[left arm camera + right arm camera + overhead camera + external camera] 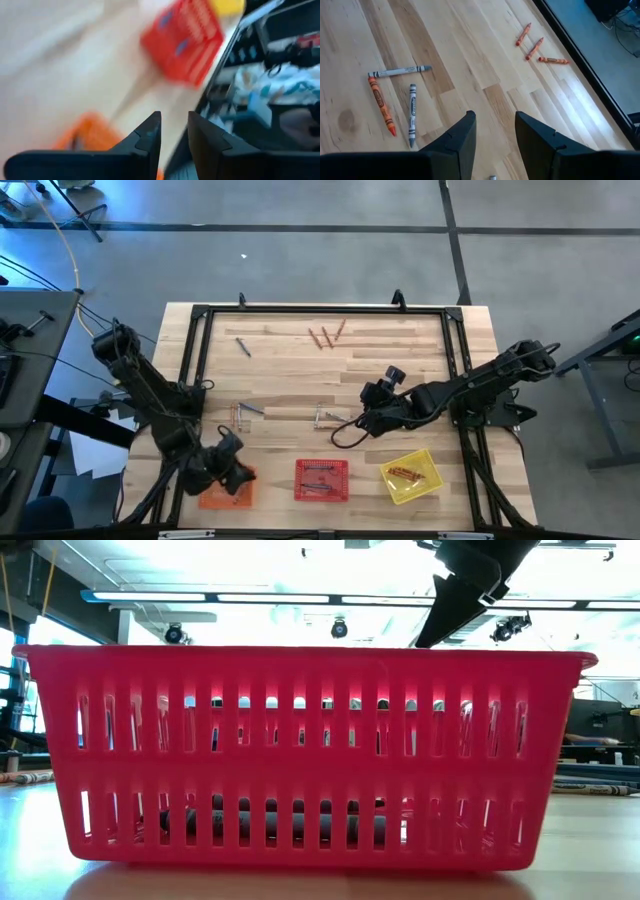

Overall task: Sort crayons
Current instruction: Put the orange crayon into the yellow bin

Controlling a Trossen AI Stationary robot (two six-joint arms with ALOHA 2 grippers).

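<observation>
right wrist view: several crayons (395, 102) lie ahead of the empty, parted right tool (492, 131).

The left arm folds down toward the near-left corner of the desk, its left gripper (174, 134) empty with fingers slightly parted — the right arm stretches low toward the middle, the right gripper (494, 131) showing open, empty fingers.
</observation>
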